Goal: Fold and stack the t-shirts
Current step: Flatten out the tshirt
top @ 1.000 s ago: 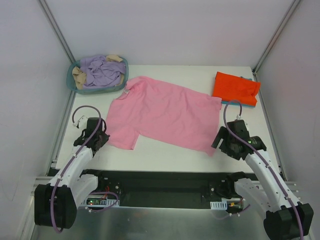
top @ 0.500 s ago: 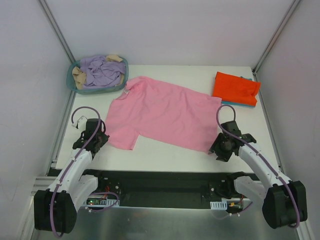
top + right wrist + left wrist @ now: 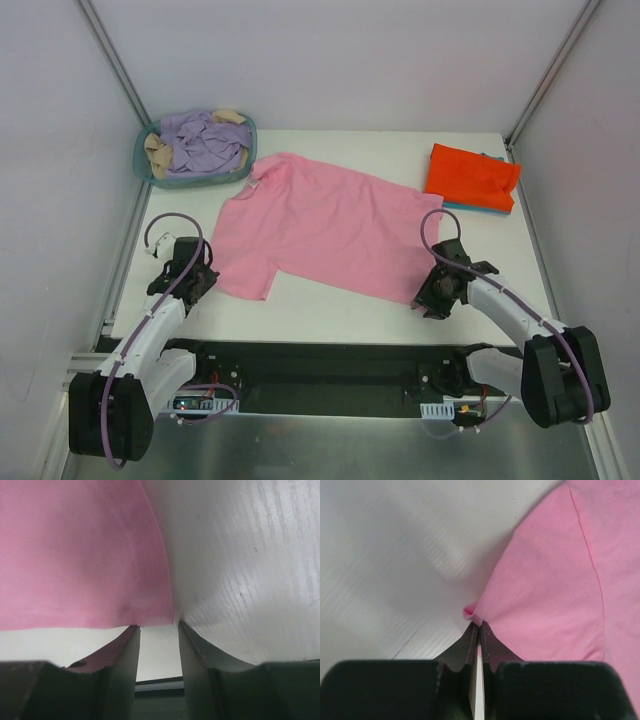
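Pink t-shirt (image 3: 325, 225) lies spread flat in the middle of the white tabletop (image 3: 330, 305), neck toward the far left, hem toward the right.

Left gripper (image 3: 205, 272) sits low at the shirt's near-left sleeve edge. Its wrist view shows the fingers (image 3: 470, 640) pressed together with a small pinch of pink fabric bunched at the tips, so it is clamped on the sleeve edge.

Right gripper (image 3: 428, 296) is at the shirt's near-right hem corner. In its wrist view the fingers (image 3: 127, 650) stand a little apart, a narrow gap with bare tabletop showing between them. The hem corner lies just ahead of the tips, and nothing is gripped.

Orange-red t-shirt (image 3: 470, 172) rests folded at the far-right corner of the tabletop. It lies on top of a teal-blue t-shirt (image 3: 478, 208), of which only a thin edge shows along the near side. The pair is right beside the pink shirt.

A round teal basket (image 3: 141, 160) stands at the far-left corner, just beside the pink shirt's neck. It holds a crumpled lilac garment (image 3: 200, 142) and some beige cloth (image 3: 157, 152).
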Available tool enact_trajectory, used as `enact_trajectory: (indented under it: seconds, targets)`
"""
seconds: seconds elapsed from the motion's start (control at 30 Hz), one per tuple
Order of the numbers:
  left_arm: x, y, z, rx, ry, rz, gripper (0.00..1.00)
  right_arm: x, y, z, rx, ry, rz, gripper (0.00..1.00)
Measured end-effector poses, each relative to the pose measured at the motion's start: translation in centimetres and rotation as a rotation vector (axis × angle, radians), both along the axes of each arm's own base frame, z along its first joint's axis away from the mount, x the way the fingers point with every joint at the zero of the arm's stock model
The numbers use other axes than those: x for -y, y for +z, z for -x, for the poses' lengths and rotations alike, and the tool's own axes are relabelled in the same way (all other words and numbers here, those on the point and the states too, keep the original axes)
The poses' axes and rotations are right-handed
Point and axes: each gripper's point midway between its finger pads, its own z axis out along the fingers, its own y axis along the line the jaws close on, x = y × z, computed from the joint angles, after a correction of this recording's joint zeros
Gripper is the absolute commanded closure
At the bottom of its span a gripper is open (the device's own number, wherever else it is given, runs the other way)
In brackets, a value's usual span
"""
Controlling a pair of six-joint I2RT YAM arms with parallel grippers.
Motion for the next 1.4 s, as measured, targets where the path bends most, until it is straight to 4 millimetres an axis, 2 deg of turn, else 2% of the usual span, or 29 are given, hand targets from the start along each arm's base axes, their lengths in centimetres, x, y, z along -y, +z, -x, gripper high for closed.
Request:
enact_trajectory:
  seconds: [0.2,0.23,0.33,0.43,0.5,0.53,0.6,0.67,0.73,0.8,0.87,0.93,1.03,1.07,1.2,1.3,1.4]
  targets:
    - [-0.3,0.0,0.0,0.002,0.011,-0.014,1.00,0.2,-0.2,0.0,-0.019,0.002,0.019,0.89]
    - [-0.3,0.1,0.0,0.002,0.011,-0.014,1.00,0.3,-0.2,0.0,-0.021,0.005,0.020,0.99]
    - [-0.3,0.3,-0.1,0.013,0.011,-0.013,1.00,0.4,-0.2,-0.1,-0.009,0.015,0.030,0.99]
    - [-0.2,1.4,-0.3,0.054,0.010,-0.007,1.00,0.7,0.5,-1.2,0.054,0.023,0.046,0.99]
    - [0.0,3.2,-0.8,0.116,0.005,0.007,1.00,1.1,2.4,-2.5,0.145,0.035,0.066,0.99]
    - [0.2,4.2,-1.1,0.147,-0.001,0.016,1.00,1.2,4.0,-3.5,0.212,0.040,0.072,0.99]
    - [0.7,7.4,-2.0,0.246,-0.020,0.043,1.00,1.5,7.6,-5.2,0.347,0.043,0.088,0.99]
    - [1.3,11.6,-2.8,0.361,-0.043,0.071,1.00,2.0,12.5,-6.9,0.514,0.036,0.101,0.99]
    - [1.7,15.7,-3.2,0.462,-0.063,0.092,1.00,2.6,17.6,-7.6,0.662,0.024,0.113,0.99]
    - [2.1,20.6,-3.1,0.579,-0.085,0.110,1.00,3.3,21.7,-7.6,0.774,0.012,0.126,0.99]
    - [2.4,25.5,-2.6,0.692,-0.108,0.121,1.00,4.2,26.7,-7.1,0.892,-0.005,0.144,0.99]
    - [2.6,30.7,-1.5,0.804,-0.138,0.122,1.00,5.1,31.3,-6.2,0.996,-0.022,0.158,0.99]
    - [2.8,38.8,1.1,0.978,-0.187,0.105,1.00,6.2,37.7,-4.3,1.150,-0.043,0.164,0.99]
    - [2.9,40.9,2.0,1.027,-0.199,0.099,1.00,6.6,39.8,-3.2,1.196,-0.044,0.166,0.99]
    - [2.9,50.6,7.6,1.257,-0.257,0.048,1.00,7.9,48.1,1.2,1.403,-0.052,0.153,0.99]
    - [2.6,55.5,11.9,1.396,-0.279,0.001,1.00,8.5,51.8,4.3,1.515,-0.044,0.140,0.99]
    - [2.2,58.7,15.8,1.505,-0.283,-0.049,1.00,8.8,53.8,6.5,1.583,-0.026,0.133,0.99]
